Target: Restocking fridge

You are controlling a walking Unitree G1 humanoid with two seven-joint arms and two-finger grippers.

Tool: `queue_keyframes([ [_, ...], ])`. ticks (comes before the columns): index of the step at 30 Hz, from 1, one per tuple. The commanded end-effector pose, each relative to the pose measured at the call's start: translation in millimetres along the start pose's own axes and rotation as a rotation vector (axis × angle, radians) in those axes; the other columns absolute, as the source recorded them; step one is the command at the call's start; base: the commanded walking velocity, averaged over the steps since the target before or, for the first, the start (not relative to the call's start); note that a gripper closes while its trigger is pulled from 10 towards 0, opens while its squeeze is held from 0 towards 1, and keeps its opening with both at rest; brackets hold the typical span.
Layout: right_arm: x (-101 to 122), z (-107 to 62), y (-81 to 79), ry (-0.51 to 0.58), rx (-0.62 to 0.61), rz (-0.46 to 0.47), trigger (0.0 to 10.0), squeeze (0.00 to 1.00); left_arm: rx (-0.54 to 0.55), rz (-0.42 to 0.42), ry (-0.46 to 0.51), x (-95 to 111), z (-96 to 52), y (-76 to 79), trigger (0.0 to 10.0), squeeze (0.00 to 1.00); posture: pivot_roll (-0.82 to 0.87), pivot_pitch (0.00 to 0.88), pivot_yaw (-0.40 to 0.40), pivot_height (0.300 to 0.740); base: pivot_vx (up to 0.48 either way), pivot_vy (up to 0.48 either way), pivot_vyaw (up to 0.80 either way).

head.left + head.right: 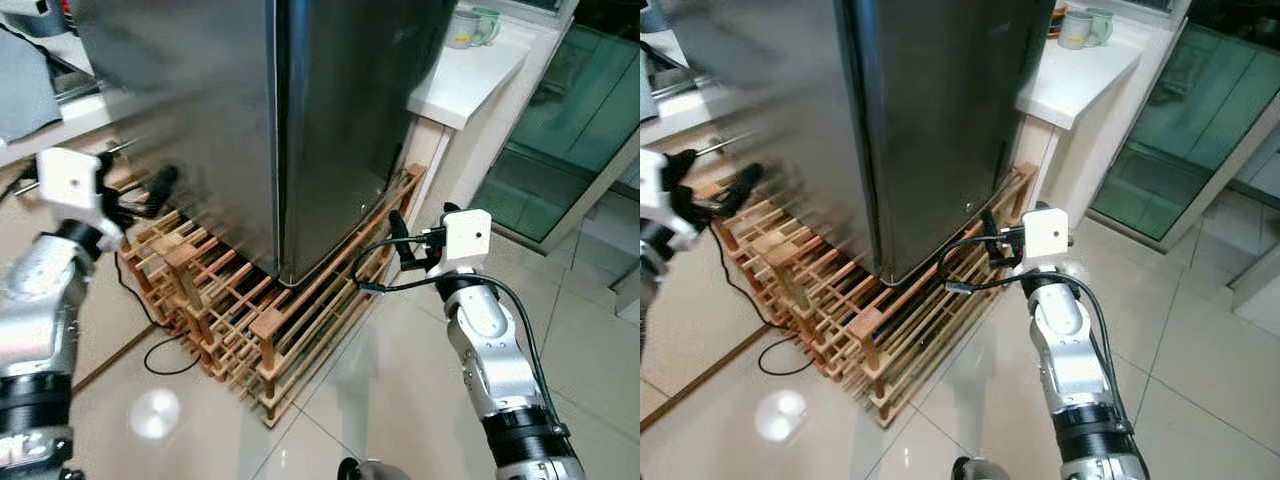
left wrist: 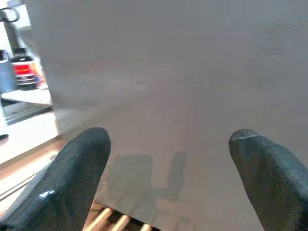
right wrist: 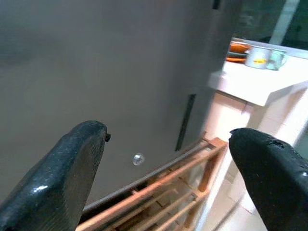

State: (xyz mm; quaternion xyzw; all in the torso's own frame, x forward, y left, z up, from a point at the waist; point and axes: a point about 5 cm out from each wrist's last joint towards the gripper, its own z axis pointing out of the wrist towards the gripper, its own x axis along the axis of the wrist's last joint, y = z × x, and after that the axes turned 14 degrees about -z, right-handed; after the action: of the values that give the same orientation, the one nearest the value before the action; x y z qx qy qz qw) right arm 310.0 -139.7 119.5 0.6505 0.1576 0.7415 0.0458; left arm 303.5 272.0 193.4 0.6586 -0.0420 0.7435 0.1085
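Place: we are in a home kitchen.
Main sign: we face a tall steel fridge (image 1: pixel 270 120), shut, just ahead of our right end effector (image 1: pixel 397 232) and our left end effector (image 1: pixel 160 185).
Under it: a slatted wooden pallet (image 1: pixel 250 320) carries the fridge, below and between both end effectors.
Table: a white table (image 1: pixel 465 75) stands up beyond the right end effector, with mugs (image 1: pixel 472 27) on it.
Floor: we stand on glossy pale tiles (image 1: pixel 400 400), underneath the right end effector.
Beside: green-tinted glass panels (image 1: pixel 560 130) lie well off to that end effector's outer side.
Other side: a second table (image 2: pixel 29 96) with a red-labelled container (image 2: pixel 25 72) shows beyond the left end effector.
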Motion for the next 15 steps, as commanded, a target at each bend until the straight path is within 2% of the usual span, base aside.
queue_keyframes([
  [1,0,2.5,1.7,0.005,-0.006,0.003,10.0,0.0,-0.118,-0.043,-0.009,1,-0.3,16.1,10.0,0.0,0.01,0.0,-0.049,0.74,0.0,0.0,0.0],
  [2,0,2.5,1.7,0.005,-0.006,0.003,10.0,0.0,-0.118,-0.043,-0.009,1,-0.3,16.1,10.0,0.0,0.01,0.0,-0.049,0.74,0.0,0.0,0.0],
  [3,-1,4.1,0.2,0.005,-0.003,0.008,10.0,0.0,-0.264,-0.105,-0.062,-2,-2.9,35.6,10.0,0.0,0.02,0.0,-0.049,0.74,0.0,0.0,0.0],
  [5,0,5.6,-1.2,0.009,0.0,0.013,10.0,0.0,-0.376,-0.161,-0.092,-5,-3.5,56.5,10.0,0.0,0.02,0.0,-0.046,0.74,0.0,0.0,0.0],
  [6,0,5.6,-1.2,0.009,0.0,0.013,10.0,0.0,-0.376,-0.161,-0.092,-5,-3.5,56.5,10.0,0.0,0.02,0.0,-0.046,0.74,0.0,0.0,0.0],
  [8,1,6.2,-0.3,0.012,-0.004,0.012,10.0,0.0,-0.463,-0.215,-0.106,-6,-3.1,76.9,10.0,0.0,0.01,0.0,-0.039,0.74,0.0,0.0,0.0],
  [12,0,5.9,1.9,0.011,-0.012,0.011,10.0,0.0,-0.499,-0.234,-0.105,-6,-2.4,86.4,10.0,0.0,0.0,0.0,-0.037,0.74,0.0,0.0,0.0],
  [14,-3,3.9,5.2,0.003,-0.022,0.008,10.0,0.0,-0.553,-0.279,-0.109,-5,-2.3,101.3,10.0,0.0,0.0,0.0,-0.036,0.74,0.0,0.0,0.0],
  [15,-3,3.9,5.2,0.003,-0.022,0.008,10.0,0.0,-0.553,-0.279,-0.109,-5,-2.3,101.3,10.0,0.0,0.0,0.0,-0.036,0.74,0.0,0.0,0.0],
])
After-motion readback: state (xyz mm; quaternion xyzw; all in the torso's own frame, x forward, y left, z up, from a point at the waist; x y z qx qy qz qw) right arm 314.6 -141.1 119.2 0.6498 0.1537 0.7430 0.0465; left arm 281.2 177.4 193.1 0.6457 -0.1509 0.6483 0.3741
